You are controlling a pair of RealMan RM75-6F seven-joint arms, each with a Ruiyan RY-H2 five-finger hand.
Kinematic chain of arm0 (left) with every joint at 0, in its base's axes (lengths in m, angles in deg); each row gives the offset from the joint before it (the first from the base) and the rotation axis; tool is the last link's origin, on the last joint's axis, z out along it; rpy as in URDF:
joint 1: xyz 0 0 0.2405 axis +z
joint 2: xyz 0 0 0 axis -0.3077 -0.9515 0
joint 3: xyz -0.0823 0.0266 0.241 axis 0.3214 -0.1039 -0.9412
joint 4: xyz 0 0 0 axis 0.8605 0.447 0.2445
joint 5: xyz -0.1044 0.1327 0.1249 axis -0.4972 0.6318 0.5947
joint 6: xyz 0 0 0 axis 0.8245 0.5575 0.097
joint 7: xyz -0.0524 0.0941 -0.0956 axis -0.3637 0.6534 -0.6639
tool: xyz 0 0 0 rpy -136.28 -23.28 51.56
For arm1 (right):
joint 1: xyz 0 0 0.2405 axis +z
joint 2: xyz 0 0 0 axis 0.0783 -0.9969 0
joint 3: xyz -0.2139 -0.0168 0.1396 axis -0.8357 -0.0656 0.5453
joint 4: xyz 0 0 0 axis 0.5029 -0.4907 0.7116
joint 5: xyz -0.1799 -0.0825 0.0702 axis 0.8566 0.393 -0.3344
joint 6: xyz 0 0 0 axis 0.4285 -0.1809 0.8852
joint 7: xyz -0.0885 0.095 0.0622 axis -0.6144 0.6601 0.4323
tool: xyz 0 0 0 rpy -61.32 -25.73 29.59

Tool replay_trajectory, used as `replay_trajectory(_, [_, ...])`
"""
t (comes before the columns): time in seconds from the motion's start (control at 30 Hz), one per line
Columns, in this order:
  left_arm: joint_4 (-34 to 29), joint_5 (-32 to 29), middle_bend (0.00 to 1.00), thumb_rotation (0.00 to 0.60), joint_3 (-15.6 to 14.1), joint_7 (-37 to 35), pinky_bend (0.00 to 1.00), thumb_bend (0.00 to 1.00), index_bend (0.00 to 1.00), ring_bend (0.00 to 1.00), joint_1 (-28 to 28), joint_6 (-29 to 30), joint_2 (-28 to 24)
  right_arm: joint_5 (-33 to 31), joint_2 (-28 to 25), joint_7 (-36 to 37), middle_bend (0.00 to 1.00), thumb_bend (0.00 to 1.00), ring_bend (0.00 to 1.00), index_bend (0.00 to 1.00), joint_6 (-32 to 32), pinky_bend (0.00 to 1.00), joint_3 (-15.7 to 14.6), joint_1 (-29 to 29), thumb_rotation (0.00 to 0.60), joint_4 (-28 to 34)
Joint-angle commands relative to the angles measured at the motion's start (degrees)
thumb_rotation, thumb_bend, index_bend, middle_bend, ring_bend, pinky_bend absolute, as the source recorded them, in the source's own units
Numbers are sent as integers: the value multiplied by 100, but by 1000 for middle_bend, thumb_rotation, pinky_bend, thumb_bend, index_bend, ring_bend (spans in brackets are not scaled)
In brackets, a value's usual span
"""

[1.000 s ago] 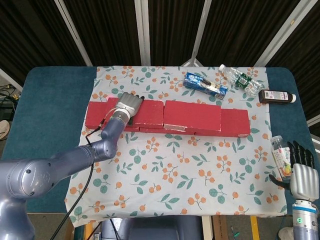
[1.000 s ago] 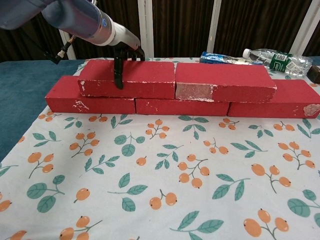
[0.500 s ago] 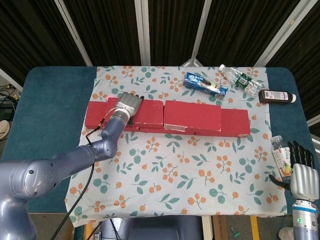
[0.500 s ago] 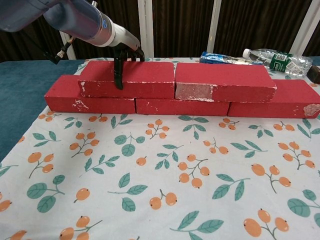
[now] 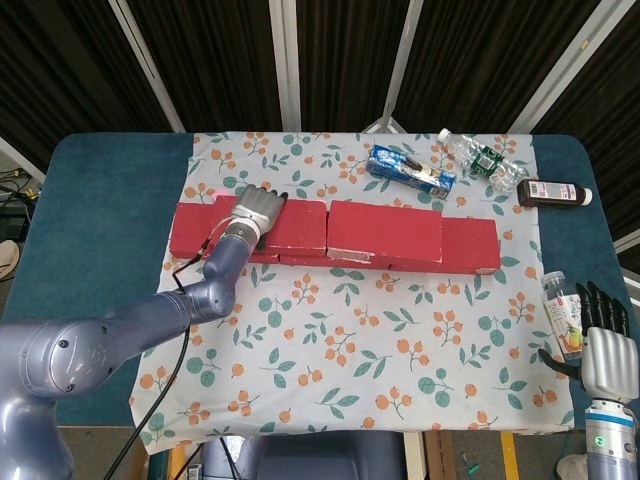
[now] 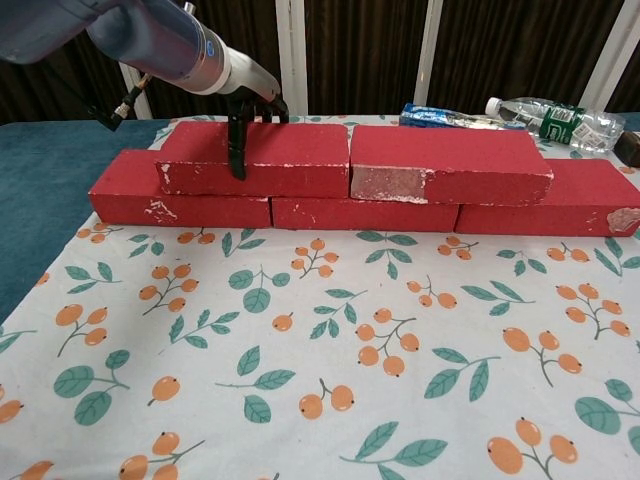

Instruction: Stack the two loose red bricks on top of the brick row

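Floral cloth [image 5: 360, 330]; left robot hand [image 5: 258, 207] clamped on upper-left brick [image 6: 260, 158]; right robot hand [image 5: 603, 345] idle, fingers apart.

Right hand [image 5: 604, 345] partly beyond frame edge.

— Beneath everything: a table [image 5: 95, 215] topped in teal, spread with a white cloth [image 5: 400, 330] printed in orange berries and green leaves.

— Behind the table?

— Dark pleated curtains [image 5: 210, 60], crossed by slanting white frame bars [image 5: 285, 60]. Cables [image 5: 15, 180] just left of the table's left edge.

— Light?

— Even and bright across the cloth, dim back among the curtains.
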Motion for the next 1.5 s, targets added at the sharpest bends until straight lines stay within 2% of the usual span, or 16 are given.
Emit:
replay_trajectory(0.03, [-35, -110, 179, 600, -40, 67, 182, 15, 204, 133, -46, 44, -9, 4, 7, -2, 0, 149, 0, 0, -4, 0, 1, 0, 600, -2])
replay_trajectory(0.33, [-41, -358, 68, 600, -75, 228, 123, 15, 152, 6, -102, 94, 14, 5, 14, 8, 0, 149, 0, 0, -33, 0, 17, -13, 600, -6])
replay_trajectory(0.53, [-13, -452, 4, 600, -39, 333, 107, 14, 124, 0, -122, 152, 47, -17, 9, -4, 0, 149, 0, 0, -35, 0, 25, -22, 600, 9])
replay_trajectory(1.5, [-212, -615, 0, 600, 243, 725, 89, 0, 64, 0, -82, 377, -71, -114, -7, -87, 0, 149, 0, 0, -38, 0, 56, -50, 600, 86])
